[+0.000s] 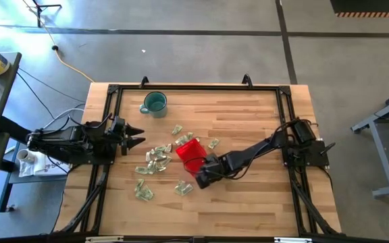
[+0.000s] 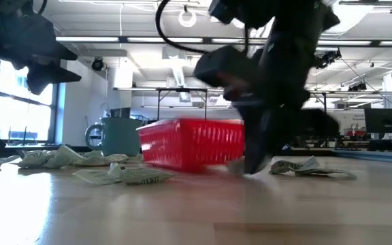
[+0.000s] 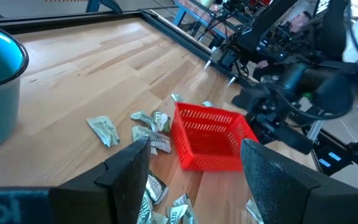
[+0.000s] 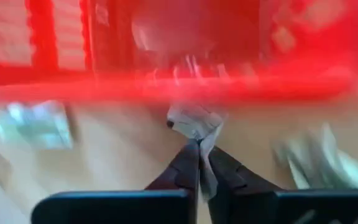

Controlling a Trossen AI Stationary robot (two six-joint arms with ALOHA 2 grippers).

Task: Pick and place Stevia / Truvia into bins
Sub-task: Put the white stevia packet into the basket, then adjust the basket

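Item: right pincer (image 4: pixel 199 149). Reaching in from 3 o'clock, it is sitting low over the desk (image 1: pixel 248 202), just beside the 6 o'clock wall of the red bin (image 1: pixel 190 152). Its jaws are pressing together, and in the right wrist view a crumpled sweetener sachet (image 4: pixel 194 119) is poking out from between the tips, so it is judged to be pinching that one by a corner.

Item: red bin. It is standing near the middle of the desk, upright. The right wrist view is showing pale shapes inside it, too smeared to name.

Item: loose sachets (image 1: pixel 155 158). Most are lying scattered from 8 to 10 o'clock of the bin; a few more are lying at 12 and 1 o'clock, one at 6 o'clock (image 1: pixel 184 187).

Item: left pincer (image 1: pixel 135 135). It is waiting at the 9 o'clock edge of the desk with its jaws standing well apart and nothing between them.

Item: teal mug (image 1: pixel 154 103). It is standing at 11 o'clock, well apart from the bin.

Risks, as judged:
- The hold is looking thin, on an edge of crinkled paper; the sachet could be slipping free during a lift.
- The bin wall is standing right in front of the pincer; a low carry could be catching the rim and shoving or tipping the light bin.
- A release too near the rim could be dropping the sachet outside.
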